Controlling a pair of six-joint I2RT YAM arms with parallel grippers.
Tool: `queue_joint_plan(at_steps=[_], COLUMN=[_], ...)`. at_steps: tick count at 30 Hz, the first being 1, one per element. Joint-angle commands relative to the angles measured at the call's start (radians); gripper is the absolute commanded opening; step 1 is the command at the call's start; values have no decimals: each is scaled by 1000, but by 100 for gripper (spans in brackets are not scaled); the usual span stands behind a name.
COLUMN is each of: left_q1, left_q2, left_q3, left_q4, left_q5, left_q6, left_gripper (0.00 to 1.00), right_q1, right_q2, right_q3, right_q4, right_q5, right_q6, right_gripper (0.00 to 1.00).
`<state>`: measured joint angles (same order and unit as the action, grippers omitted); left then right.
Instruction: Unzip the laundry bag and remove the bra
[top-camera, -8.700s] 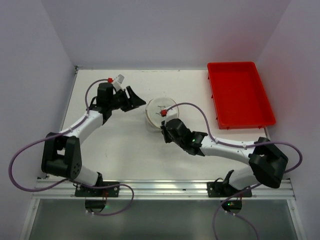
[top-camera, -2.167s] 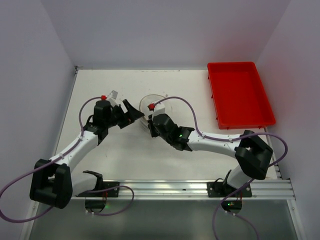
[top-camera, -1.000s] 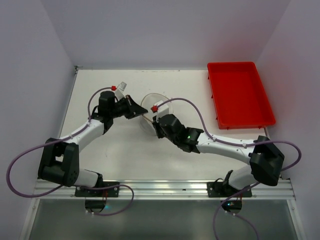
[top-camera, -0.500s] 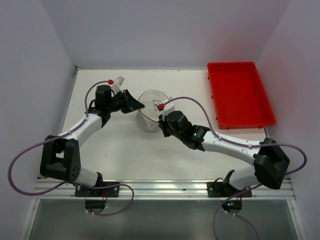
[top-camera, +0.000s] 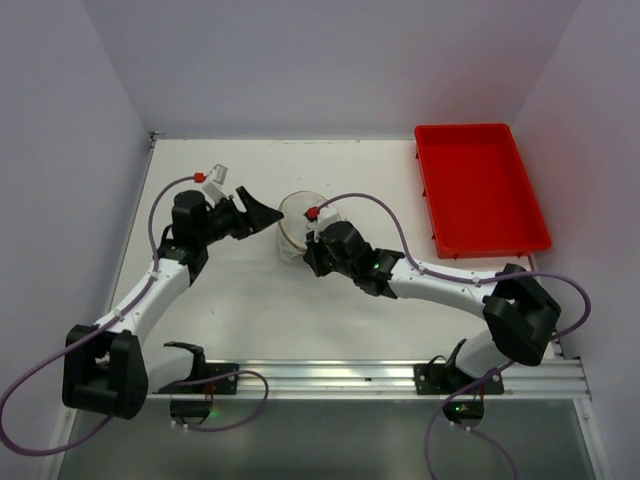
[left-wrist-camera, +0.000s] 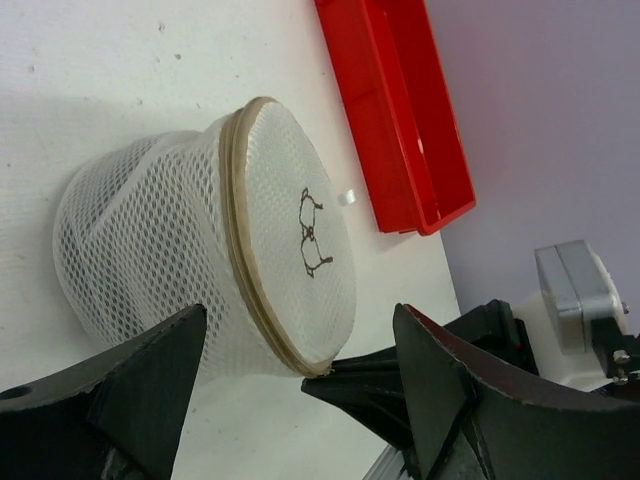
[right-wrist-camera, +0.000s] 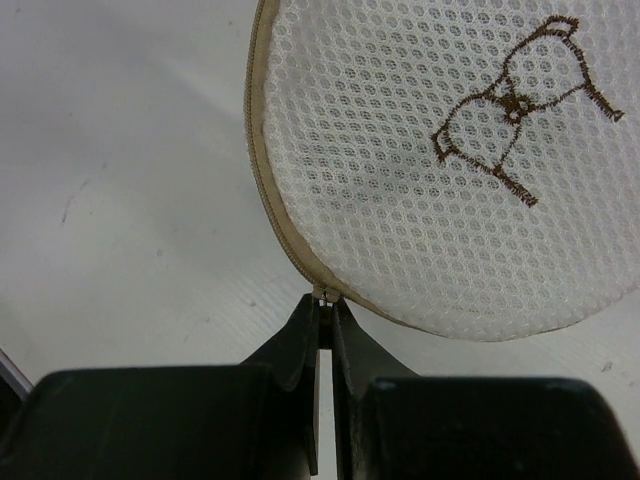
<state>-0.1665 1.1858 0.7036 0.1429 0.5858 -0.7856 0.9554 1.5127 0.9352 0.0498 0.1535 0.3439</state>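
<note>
The laundry bag (top-camera: 295, 225) is a cream-white mesh pod tipped on its side at mid-table. Its round lid (right-wrist-camera: 440, 170) has a tan zipper rim and a small dark print. My right gripper (right-wrist-camera: 325, 305) is shut on the zipper pull (right-wrist-camera: 322, 293) at the lid's lower rim; in the top view it (top-camera: 309, 252) sits at the bag's near side. My left gripper (top-camera: 268, 217) is open just left of the bag, touching nothing. In the left wrist view its fingers (left-wrist-camera: 455, 390) frame the bag (left-wrist-camera: 150, 250) from a little way back. The bra is hidden.
A red plastic tray (top-camera: 480, 190) stands at the back right and also shows in the left wrist view (left-wrist-camera: 400, 110). The right arm's cable (top-camera: 385, 215) loops over the arm to the right of the bag. Grey walls close the table on three sides.
My right gripper has shifted left with the zipper pull, and the bag has moved and tilted with it. My left arm has drawn back to the left, still open.
</note>
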Motion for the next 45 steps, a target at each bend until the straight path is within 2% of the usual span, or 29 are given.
queue_joint_plan(at_steps=[1,5,12,18,21,22,24,25,27,28,34,45], left_q1=[-27,-47,-77,-90,-90,-88,-88,-88,-82,-79,-33,-13], left_q2=[-26,-58,-14,24,55,58,61,60,61,64,80,95], left_q3=[-55,-137,-95,-95,-93,-95,-92,-87,-64,-53,8,22], left_q4=[30,102,110,156,193,210,216,215,198,175,95,84], left_q5=[-23,-35,-30,-47,-21,-17,-14,-17,-18,-15,16,43], left_q6=[-33,-66,-72,-92,-110,-113,-115,-110,-84,-73,17,34], left_gripper=[79,80,80,67,57,49,38,25,11,0,0,0], right_q1=[5,6,23,23,25,25,25,25,25,25,19,-29], right_q2=[10,24,47,47,49,49,49,46,38,34,-63,-155], right_q3=[56,83,128,137,132,128,123,120,116,106,37,-7], right_q4=[99,101,96,85,88,90,90,85,71,61,-27,-102], right_q5=[-19,-29,-37,-37,-42,-43,-42,-43,-40,-31,58,104], right_q6=[55,53,56,56,58,60,58,55,37,29,-32,-83], right_gripper=[0,0,0,0,0,0,0,0,0,0,0,0])
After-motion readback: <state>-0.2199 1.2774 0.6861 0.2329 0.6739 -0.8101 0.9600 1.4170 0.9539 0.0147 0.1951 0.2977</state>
